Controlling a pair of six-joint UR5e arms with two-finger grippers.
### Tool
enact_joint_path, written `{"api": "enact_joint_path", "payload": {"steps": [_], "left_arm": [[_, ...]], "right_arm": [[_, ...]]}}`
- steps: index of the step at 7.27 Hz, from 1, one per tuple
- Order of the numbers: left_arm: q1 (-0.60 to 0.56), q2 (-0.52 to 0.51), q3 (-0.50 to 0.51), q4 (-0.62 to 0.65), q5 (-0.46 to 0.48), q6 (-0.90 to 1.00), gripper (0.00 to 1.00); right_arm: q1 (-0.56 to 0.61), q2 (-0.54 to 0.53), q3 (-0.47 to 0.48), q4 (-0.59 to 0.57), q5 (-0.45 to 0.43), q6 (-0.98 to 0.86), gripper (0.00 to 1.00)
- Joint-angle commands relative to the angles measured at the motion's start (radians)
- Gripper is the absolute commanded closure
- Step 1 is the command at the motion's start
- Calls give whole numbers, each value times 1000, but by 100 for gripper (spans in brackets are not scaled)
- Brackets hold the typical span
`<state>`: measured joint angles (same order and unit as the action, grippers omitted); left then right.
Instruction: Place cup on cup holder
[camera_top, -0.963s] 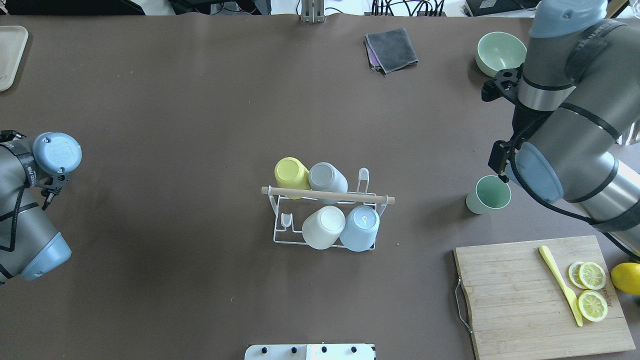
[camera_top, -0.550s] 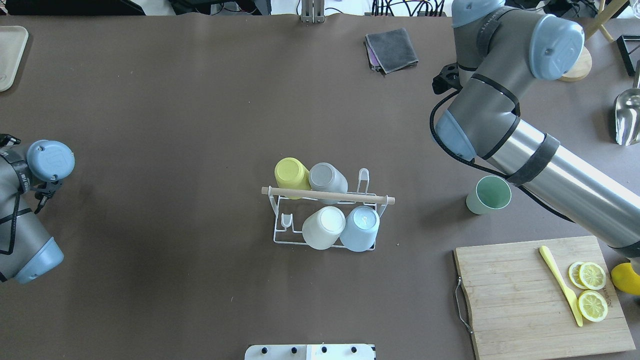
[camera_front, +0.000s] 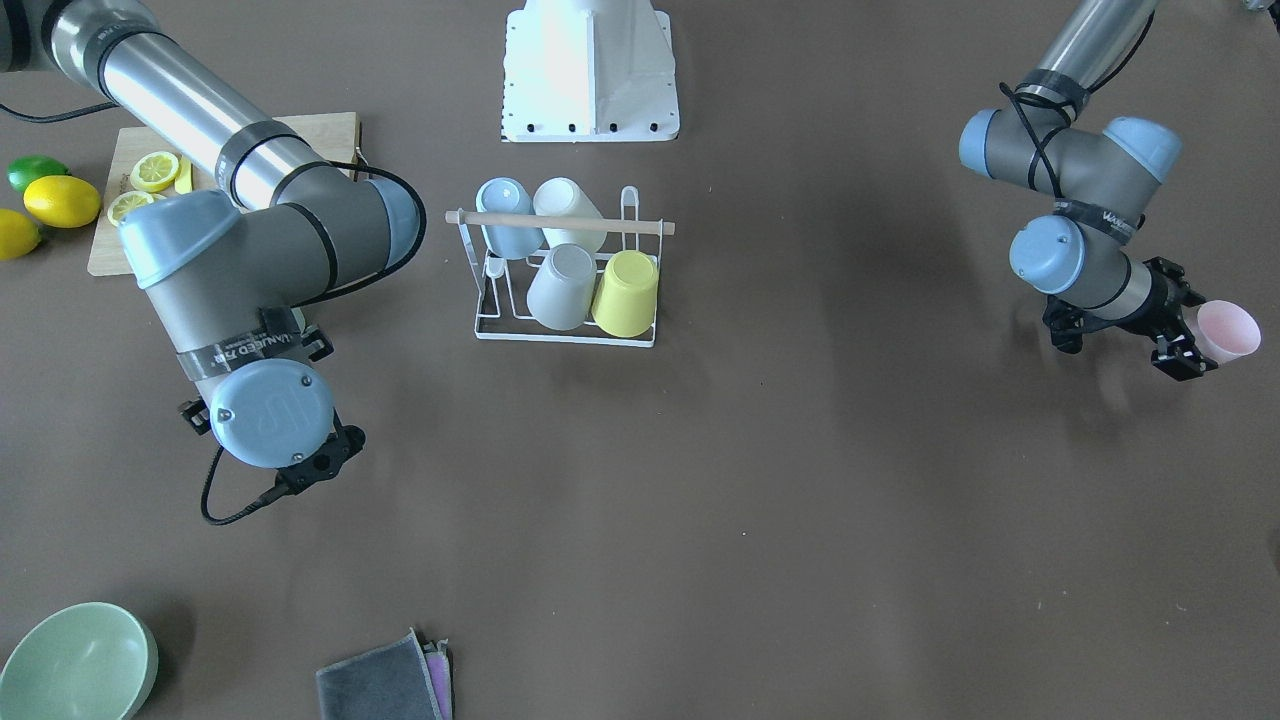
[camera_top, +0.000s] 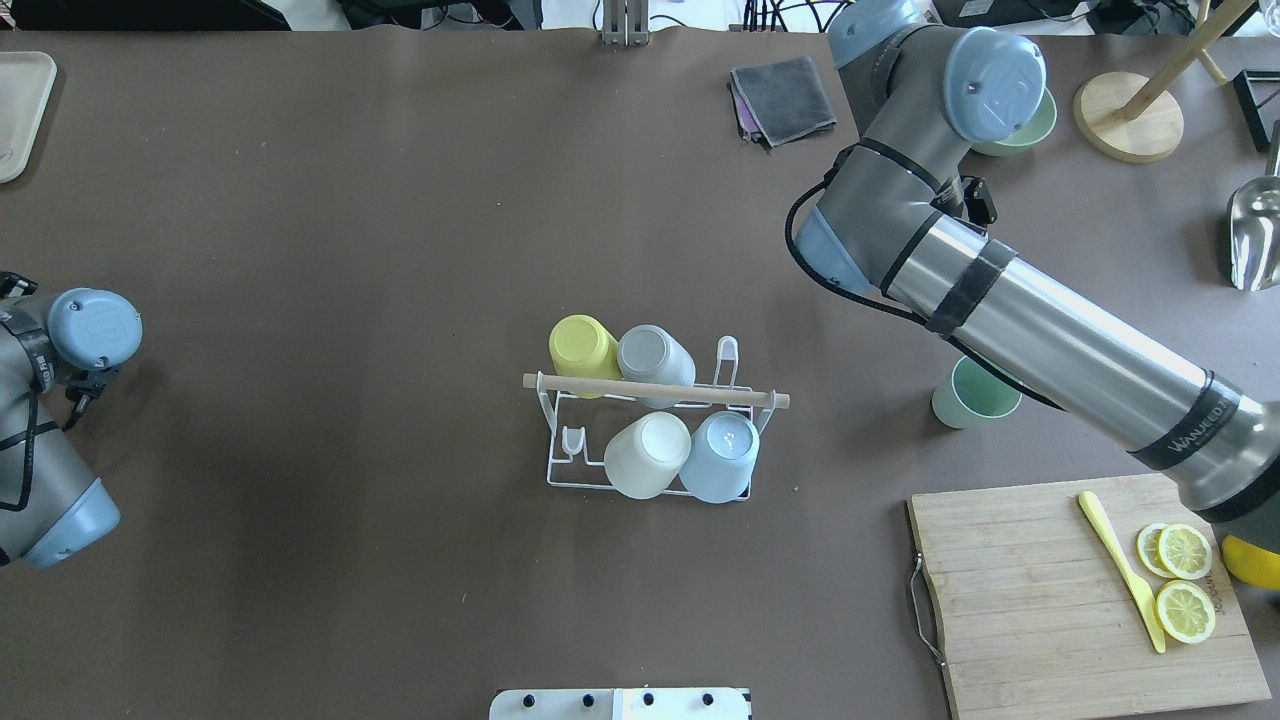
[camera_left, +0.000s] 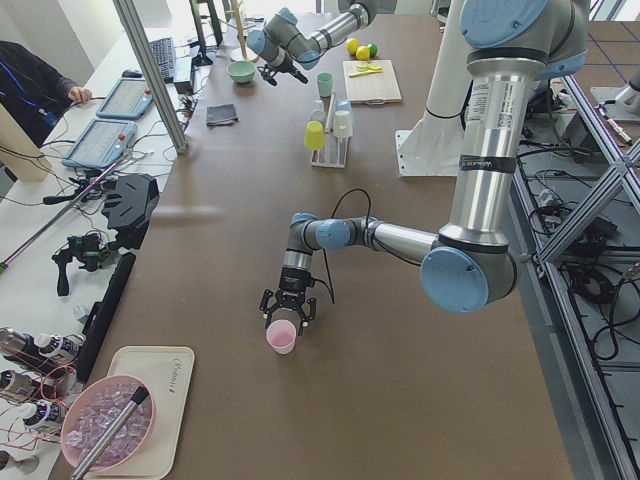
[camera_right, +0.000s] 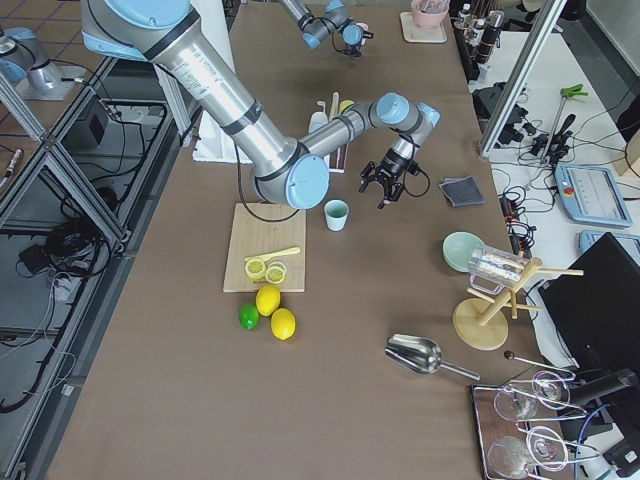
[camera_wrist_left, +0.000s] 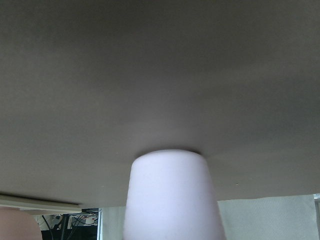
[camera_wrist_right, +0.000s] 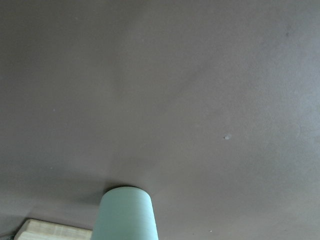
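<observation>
exterior front-facing shows a pink cup (camera_front: 1230, 332) that overhead exterior crops out.

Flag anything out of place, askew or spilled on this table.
Nothing is spilled or damaged. Two cups are off the cup holder: the green cup stands upright beside the cutting board, and the pink cup is at the left gripper, far from the holder. The four racked cups lean on their prongs.

- Right gripper (camera_right: 385, 186): hidden under its arm overhead, visible in the right side view; jaws open.
- Green cup (camera_top: 962, 405), right of the cup holder (camera_top: 655, 391): rim partly covered by that arm.
- Left gripper (camera_front: 1195, 338): open, no grip on pink cup (camera_front: 1232, 330).
</observation>
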<state>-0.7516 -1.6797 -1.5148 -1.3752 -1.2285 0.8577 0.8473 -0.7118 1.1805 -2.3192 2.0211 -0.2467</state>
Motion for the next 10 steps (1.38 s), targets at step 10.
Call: {"api": "enact_joint_path", "payload": {"steps": [10], "left_arm": [[-14, 60, 62, -159, 14, 7, 2]], "right_arm": [[-71, 61, -180, -124, -2, -63, 2]]}}
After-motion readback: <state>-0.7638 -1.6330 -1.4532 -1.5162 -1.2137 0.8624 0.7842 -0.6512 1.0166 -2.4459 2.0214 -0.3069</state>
